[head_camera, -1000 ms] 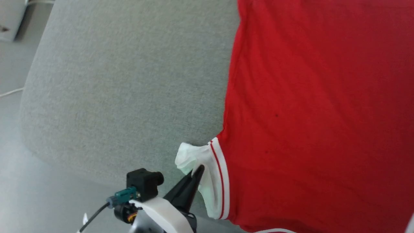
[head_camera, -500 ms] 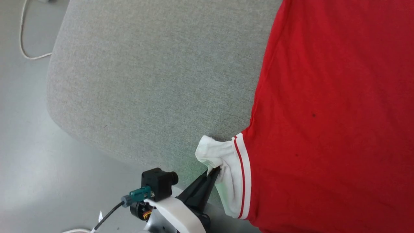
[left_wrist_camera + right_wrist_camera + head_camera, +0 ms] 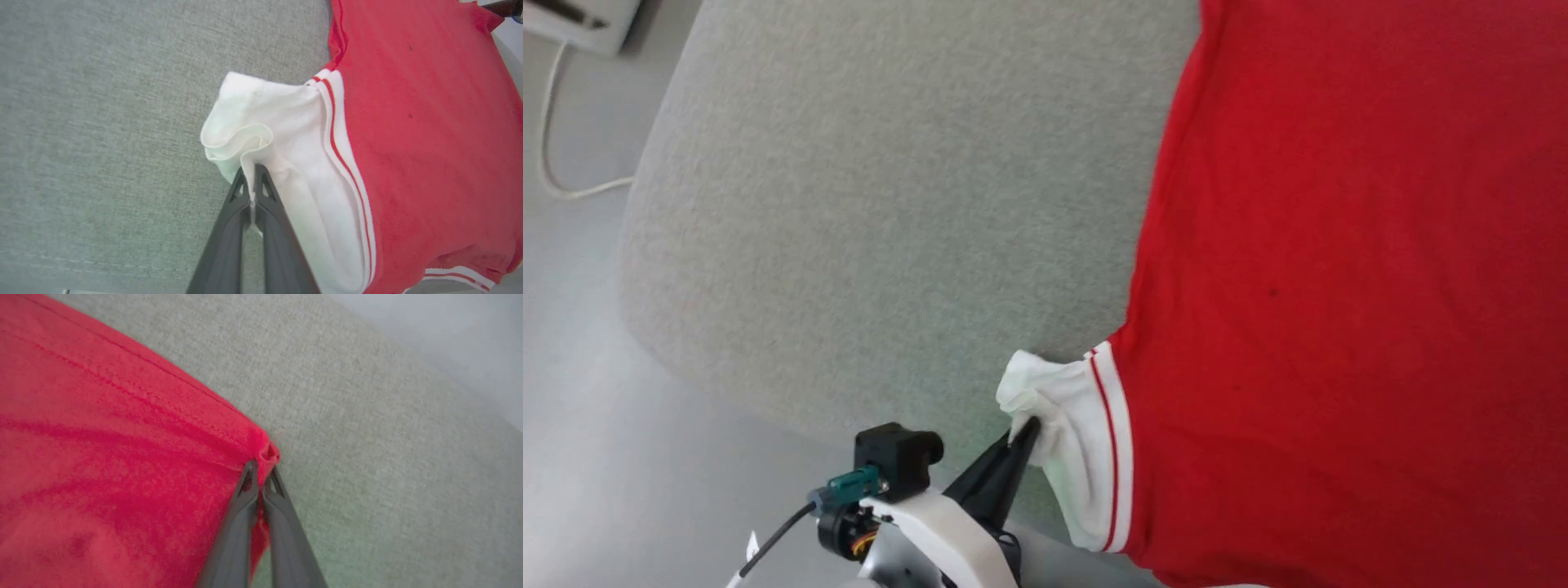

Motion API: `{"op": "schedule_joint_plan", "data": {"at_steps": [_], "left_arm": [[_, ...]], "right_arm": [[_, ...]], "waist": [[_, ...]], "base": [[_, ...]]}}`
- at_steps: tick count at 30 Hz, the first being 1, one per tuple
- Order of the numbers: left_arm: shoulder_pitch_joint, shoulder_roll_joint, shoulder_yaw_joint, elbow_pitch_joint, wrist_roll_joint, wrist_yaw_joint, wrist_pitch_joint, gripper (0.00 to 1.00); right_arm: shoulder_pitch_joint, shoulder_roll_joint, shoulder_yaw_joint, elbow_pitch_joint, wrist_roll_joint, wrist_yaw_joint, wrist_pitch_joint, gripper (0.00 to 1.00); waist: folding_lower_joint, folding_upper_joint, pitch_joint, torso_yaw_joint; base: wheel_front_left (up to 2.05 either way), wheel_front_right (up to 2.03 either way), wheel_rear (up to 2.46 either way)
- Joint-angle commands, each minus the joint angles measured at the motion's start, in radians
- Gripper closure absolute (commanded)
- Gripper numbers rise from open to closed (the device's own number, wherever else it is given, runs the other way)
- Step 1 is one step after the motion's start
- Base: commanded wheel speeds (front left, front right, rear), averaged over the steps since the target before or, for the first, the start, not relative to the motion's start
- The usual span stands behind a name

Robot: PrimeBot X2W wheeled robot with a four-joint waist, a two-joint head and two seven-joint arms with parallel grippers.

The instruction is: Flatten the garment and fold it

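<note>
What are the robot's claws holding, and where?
Both hold the garment: the left claw pinches its white sleeve, the right claw a red corner.

Red garment (image 3: 1339,286), white red-striped sleeve (image 3: 294,134), grey fabric surface (image 3: 890,204).

The garment (image 3: 1339,286) is a red shirt lying spread and mostly smooth on the grey fabric counter (image 3: 890,204), with faint creases across its body. Its white short sleeve (image 3: 286,134) sits bunched beside the red side edge, bordered by white trim (image 3: 333,139) with a thin red stripe. The sleeve's folded edge is pinched in the closed left gripper (image 3: 250,173). A red hem corner (image 3: 267,451) is pinched in the closed right gripper (image 3: 259,473).
</note>
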Motion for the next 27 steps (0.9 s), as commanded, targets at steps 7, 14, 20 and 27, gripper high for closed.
{"op": "schedule_joint_plan", "data": {"at_steps": [7, 14, 20, 27], "left_arm": [[0.045, 0.032, 0.012, -0.004, -0.017, 0.025, 0.018, 1.00], [0.111, 0.061, 0.040, -0.010, -0.040, 0.058, 0.014, 1.00], [0.158, 0.086, 0.059, -0.036, -0.048, 0.089, 0.011, 1.00], [0.175, 0.097, 0.069, -0.048, -0.058, 0.097, 0.010, 1.00]], "right_arm": [[0.248, -0.015, 0.027, 0.000, 0.092, -0.001, -0.054, 1.00], [0.507, -0.012, -0.047, -0.160, 0.176, -0.001, -0.081, 1.00], [0.736, 0.030, -0.170, -0.367, 0.183, -0.001, -0.022, 1.00], [0.998, 0.126, -0.330, -0.595, 0.166, -0.001, 0.126, 1.00]], "waist": [[0.0001, 0.0000, -0.211, -0.159], [0.0001, 0.0000, -0.320, -0.243], [0.0001, 0.0000, -0.368, -0.303], [0.0001, 0.0000, -0.388, -0.327]], "base": [[0.00, 0.00, 0.00], [0.00, 0.00, 0.00], [0.00, 0.00, 0.00], [0.00, 0.00, 0.00]]}}
